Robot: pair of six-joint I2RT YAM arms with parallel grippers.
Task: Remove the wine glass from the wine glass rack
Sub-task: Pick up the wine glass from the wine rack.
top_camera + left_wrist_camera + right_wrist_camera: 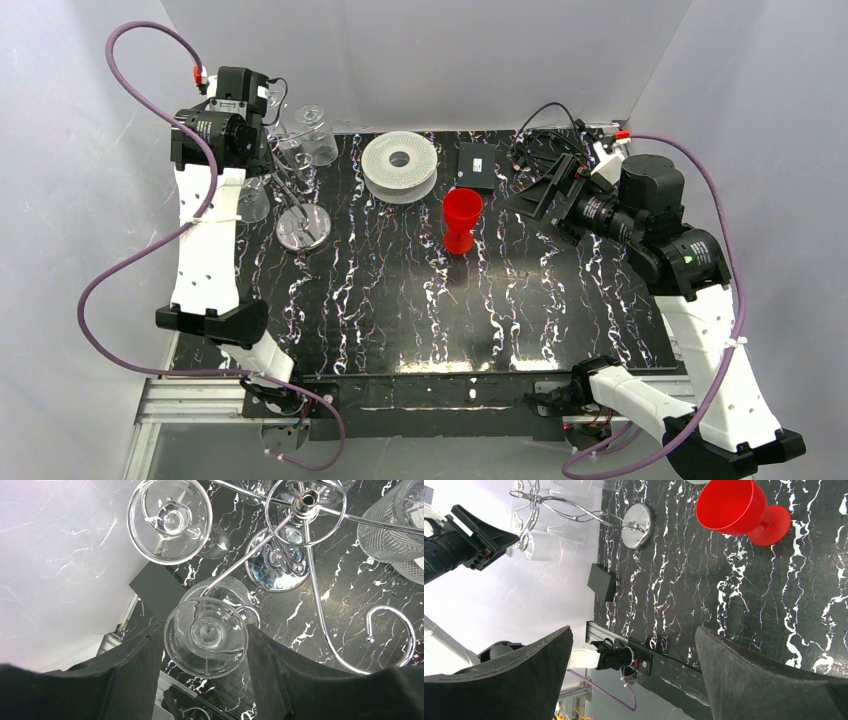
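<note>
left fingers (pixel 132 680): gripping wine glass (pixel 206 636) hung on rack (pixel 306 500) | right fingers (pixel 514 675): spread, empty | red goblet (pixel 462 220): empty

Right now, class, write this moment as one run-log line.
left hand astride wine glass, grip unclear | right hand open, empty | wine glass on rack

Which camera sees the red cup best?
The right wrist view: the red cup looks big, bowl and foot clear. The top view shows the cup whole but small. The left wrist view misses it.
</note>
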